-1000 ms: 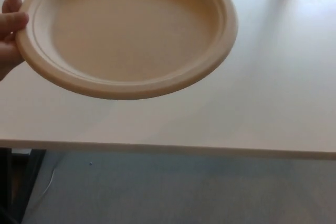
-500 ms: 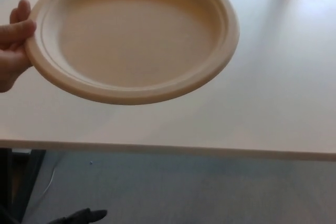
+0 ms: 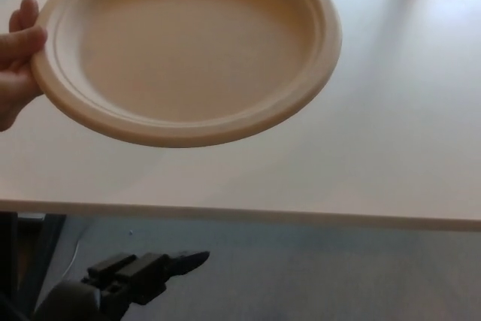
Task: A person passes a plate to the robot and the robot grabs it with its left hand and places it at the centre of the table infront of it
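Handover, receiving step, grasp not yet made. Plate [image 3: 188,46]: tan, round, held level above the table [image 3: 391,148] at about 11 o'clock of the view, pinched at its 9 o'clock rim by a person's hand [image 3: 19,58]. Left hand [image 3: 139,276]: low at 7 o'clock, below the table's near edge, well apart from the plate, holding nothing; fingers seem partly apart, though the view is dim. Right hand: not visible. Next move likely requires lifting the left hand to the plate's near rim.
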Controlling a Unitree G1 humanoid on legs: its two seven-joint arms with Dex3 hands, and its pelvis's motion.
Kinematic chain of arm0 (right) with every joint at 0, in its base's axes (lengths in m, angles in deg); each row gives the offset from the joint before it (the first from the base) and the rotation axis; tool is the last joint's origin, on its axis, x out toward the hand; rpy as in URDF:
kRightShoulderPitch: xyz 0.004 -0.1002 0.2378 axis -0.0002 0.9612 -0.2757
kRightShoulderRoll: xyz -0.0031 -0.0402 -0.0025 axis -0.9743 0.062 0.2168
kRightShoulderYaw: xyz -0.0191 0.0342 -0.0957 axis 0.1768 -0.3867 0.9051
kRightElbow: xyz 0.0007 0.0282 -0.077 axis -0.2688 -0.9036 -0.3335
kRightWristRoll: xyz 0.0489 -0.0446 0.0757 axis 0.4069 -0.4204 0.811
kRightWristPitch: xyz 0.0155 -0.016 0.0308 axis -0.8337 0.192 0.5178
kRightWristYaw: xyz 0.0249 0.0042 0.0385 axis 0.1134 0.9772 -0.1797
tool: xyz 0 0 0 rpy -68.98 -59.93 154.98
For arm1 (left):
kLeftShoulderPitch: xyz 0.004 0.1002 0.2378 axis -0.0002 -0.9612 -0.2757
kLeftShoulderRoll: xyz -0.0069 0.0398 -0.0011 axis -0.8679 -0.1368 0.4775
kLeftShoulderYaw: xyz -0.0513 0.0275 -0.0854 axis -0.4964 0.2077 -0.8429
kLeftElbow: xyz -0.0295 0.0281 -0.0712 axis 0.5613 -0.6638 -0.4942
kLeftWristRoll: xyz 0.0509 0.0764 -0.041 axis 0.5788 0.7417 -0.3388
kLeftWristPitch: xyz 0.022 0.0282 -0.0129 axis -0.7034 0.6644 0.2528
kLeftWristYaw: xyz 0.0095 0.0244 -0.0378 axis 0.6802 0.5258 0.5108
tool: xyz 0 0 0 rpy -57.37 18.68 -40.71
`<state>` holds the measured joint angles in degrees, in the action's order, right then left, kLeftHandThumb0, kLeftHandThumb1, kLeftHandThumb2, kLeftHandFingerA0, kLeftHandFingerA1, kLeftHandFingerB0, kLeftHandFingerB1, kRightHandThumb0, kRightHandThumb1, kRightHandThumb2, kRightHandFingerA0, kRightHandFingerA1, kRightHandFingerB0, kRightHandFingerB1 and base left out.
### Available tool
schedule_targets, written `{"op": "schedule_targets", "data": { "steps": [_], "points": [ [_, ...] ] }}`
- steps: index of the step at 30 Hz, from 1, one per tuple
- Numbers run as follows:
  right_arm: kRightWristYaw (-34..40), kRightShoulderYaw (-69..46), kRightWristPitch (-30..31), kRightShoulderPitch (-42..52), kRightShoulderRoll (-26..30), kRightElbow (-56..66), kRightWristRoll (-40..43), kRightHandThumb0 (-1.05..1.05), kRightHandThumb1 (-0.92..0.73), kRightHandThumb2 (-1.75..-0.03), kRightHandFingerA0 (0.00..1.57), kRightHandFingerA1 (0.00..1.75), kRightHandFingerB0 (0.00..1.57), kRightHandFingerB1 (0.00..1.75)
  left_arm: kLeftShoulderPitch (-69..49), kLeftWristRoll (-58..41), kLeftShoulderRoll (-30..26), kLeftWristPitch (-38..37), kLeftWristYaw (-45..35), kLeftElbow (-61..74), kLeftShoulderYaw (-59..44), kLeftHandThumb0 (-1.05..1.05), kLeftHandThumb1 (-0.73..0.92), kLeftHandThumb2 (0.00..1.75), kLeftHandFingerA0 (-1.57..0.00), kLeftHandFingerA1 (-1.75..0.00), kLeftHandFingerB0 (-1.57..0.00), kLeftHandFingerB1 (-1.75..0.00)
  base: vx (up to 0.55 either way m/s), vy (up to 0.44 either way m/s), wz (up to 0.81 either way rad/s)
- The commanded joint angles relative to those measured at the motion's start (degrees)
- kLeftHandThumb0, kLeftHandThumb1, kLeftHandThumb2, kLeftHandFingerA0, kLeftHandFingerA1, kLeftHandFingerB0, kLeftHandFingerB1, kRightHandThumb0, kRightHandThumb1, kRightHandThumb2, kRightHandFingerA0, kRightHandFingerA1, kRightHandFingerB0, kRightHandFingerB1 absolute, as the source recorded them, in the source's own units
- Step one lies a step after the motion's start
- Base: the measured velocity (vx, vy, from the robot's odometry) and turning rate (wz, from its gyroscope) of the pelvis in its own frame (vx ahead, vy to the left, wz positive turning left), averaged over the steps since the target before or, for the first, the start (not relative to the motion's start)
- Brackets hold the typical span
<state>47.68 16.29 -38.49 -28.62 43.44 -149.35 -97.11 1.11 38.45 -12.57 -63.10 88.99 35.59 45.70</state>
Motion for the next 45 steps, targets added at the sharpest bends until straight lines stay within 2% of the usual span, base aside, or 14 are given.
{"op": "schedule_targets", "data": {
  "steps": [1,8,9,12,14,16,19,22,28,31,37,38,40,45],
  "points": [
    [-1.5,-1.1,0.3,-2.0,1.8,-1.1,0.3,-0.67,-0.71,-0.61,0.28,0.61,0.23,0.48,-1.9,-9.2,-1.1,-17.3,0.2,21.0,-8.5,-0.65,0.57,0.58,-0.53,-0.41,-0.40,-0.33,0.00,0.000,0.00],
    [-1.6,-1.1,-0.3,-2.1,2.3,-0.9,0.0,-0.67,-0.72,-0.61,0.30,0.62,0.23,0.48,3.6,-8.0,3.8,-22.7,3.1,20.2,-7.9,-0.51,0.43,0.87,-0.67,-0.63,-0.40,-0.49,0.00,0.000,0.00],
    [-1.5,-0.9,-0.2,-2.2,2.3,-0.9,-0.2,-0.67,-0.71,-0.60,0.33,0.62,0.23,0.47,4.4,-8.7,4.2,-22.4,2.9,20.7,-7.6,-0.36,0.58,0.57,-0.72,-0.45,-0.53,-0.37,0.00,0.000,0.00],
    [-1.9,-1.1,0.1,-2.7,2.5,-0.8,0.1,-0.65,-0.71,-0.60,0.30,0.62,0.23,0.47,5.4,-8.3,6.5,-22.5,3.2,21.4,-7.2,-0.39,0.58,0.58,-0.87,-0.48,-0.54,-0.37,0.00,0.000,0.00],
    [-1.9,-1.1,0.1,-2.9,2.5,-0.9,0.0,-0.66,-0.71,-0.61,0.28,0.62,0.22,0.48,6.8,-8.8,8.9,-24.0,3.9,21.2,-6.3,-0.46,0.55,0.58,-1.17,-0.70,-0.70,-0.43,0.00,0.000,0.00],
    [-2.2,-1.3,0.1,-3.0,2.5,-0.9,0.3,-0.66,-0.71,-0.60,0.29,0.62,0.23,0.48,6.8,-9.5,10.9,-23.7,4.3,22.1,-5.3,-0.44,0.56,0.57,-1.20,-0.85,-0.71,-0.43,0.00,0.000,0.00],
    [-2.0,-1.0,0.3,-3.3,2.6,-1.0,-0.2,-0.66,-0.71,-0.60,0.29,0.61,0.23,0.46,11.8,-12.2,9.4,-29.8,2.6,20.4,-6.0,-0.24,0.60,0.57,-1.02,-0.81,-0.62,-0.51,0.00,0.000,0.00],
    [-1.0,0.0,0.3,-3.4,2.6,-1.2,-1.3,-0.66,-0.72,-0.60,0.34,0.59,0.25,0.44,8.0,-16.2,10.2,-34.2,3.3,17.3,-4.8,-0.15,0.59,0.59,-0.84,-1.39,-0.78,-0.70,0.00,0.000,0.00],
    [-0.7,0.5,0.9,-4.0,2.6,-1.3,-1.7,-0.65,-0.71,-0.60,0.39,0.59,0.25,0.43,8.1,-20.3,7.9,-32.9,1.6,20.1,-6.9,-0.17,0.58,0.58,-1.02,-1.31,-0.86,-0.74,0.00,0.000,0.00],
    [-1.6,-0.2,1.1,-4.3,2.7,-1.5,-1.1,-0.64,-0.71,-0.60,0.35,0.62,0.24,0.46,3.7,-22.6,6.6,-27.9,0.1,25.3,-8.6,-0.35,0.63,0.58,-0.88,-0.98,-0.73,-0.60,0.00,0.000,0.00],
    [-1.6,-0.1,1.9,-5.1,2.9,-1.9,-1.7,-0.67,-0.70,-0.61,0.37,0.61,0.25,0.45,15.8,-17.5,12.2,-28.7,1.3,22.2,-10.8,-0.23,0.58,0.57,-0.87,-0.90,-0.68,-0.60,0.00,0.000,0.00],
    [-1.7,-0.3,2.0,-5.1,2.9,-1.9,-1.6,-0.63,-0.71,-0.60,0.34,0.62,0.24,0.47,18.7,-17.4,12.4,-28.7,1.0,20.7,-10.6,-0.24,0.63,0.58,-0.88,-1.22,-0.56,-0.55,0.00,0.000,0.00],
    [-2.1,-0.8,1.9,-5.3,2.9,-1.8,-1.0,-0.63,-0.71,-0.61,0.32,0.62,0.24,0.48,19.0,-19.9,11.3,-25.4,-0.2,20.5,-9.0,-0.24,0.63,0.59,-0.86,-1.33,-0.56,-0.54,0.00,0.000,0.00],
    [-1.9,-0.6,1.8,-5.7,3.1,-1.8,-1.6,-0.65,-0.71,-0.60,0.34,0.62,0.24,0.48,21.3,-22.9,11.1,-20.5,-1.2,21.2,-7.7,-0.27,0.65,0.60,-0.93,-1.32,-0.54,-0.49,0.00,0.000,0.00]
  ]
}}
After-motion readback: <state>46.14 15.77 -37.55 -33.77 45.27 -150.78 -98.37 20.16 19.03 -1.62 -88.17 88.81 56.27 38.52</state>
